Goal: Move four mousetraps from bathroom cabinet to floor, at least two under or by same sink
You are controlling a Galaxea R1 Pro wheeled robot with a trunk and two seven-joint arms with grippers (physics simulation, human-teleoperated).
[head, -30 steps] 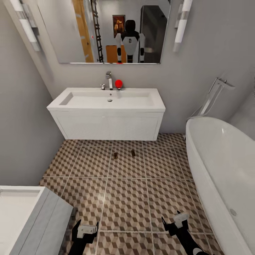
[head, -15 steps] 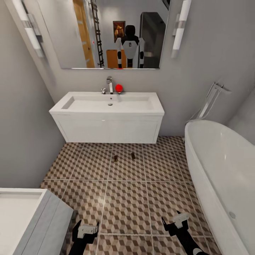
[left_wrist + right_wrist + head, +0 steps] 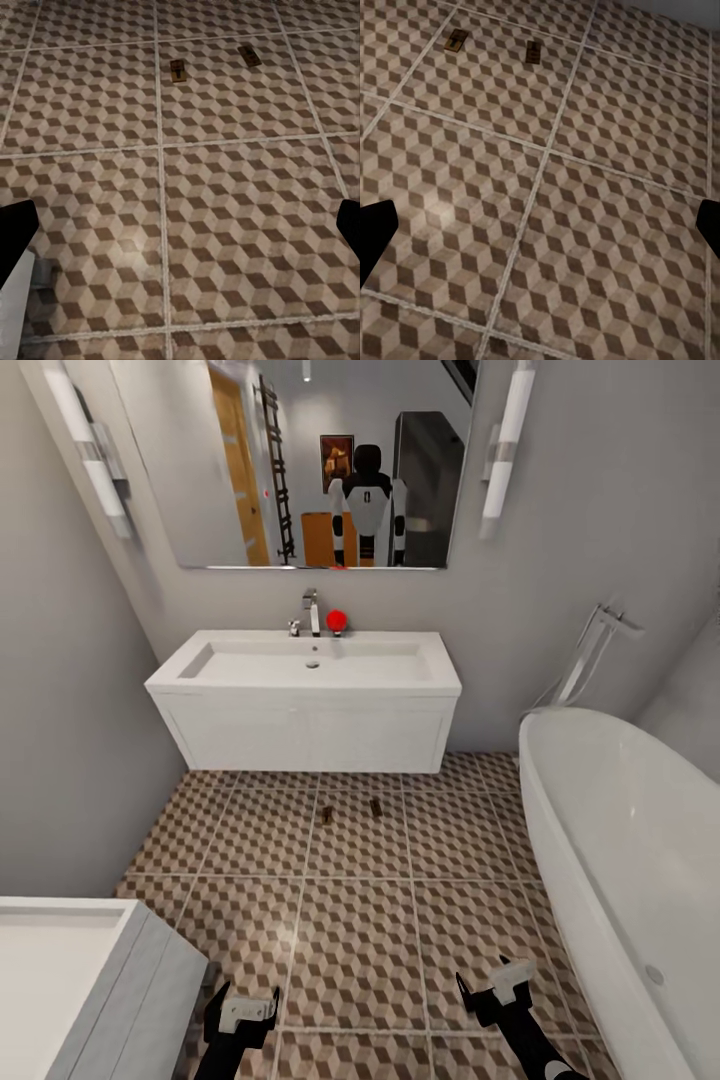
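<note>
While both pincers gape, mousetraps (image 3: 350, 811) lie seemingly well ahead.

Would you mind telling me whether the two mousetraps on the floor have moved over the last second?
No. The mousetraps keep their places on the same tile before the sink; only the camera shifted.

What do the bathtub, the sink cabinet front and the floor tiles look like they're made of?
Bathtub: glossy white, like acrylic or enamel, judging by soft highlights on its rim. Sink cabinet front: matt white panels, possibly painted wood; no grain shows. Floor tiles: likely ceramic with a printed cube pattern, pale grout lines and a faint sheen. Since this is a render, all three are guesses.
</note>
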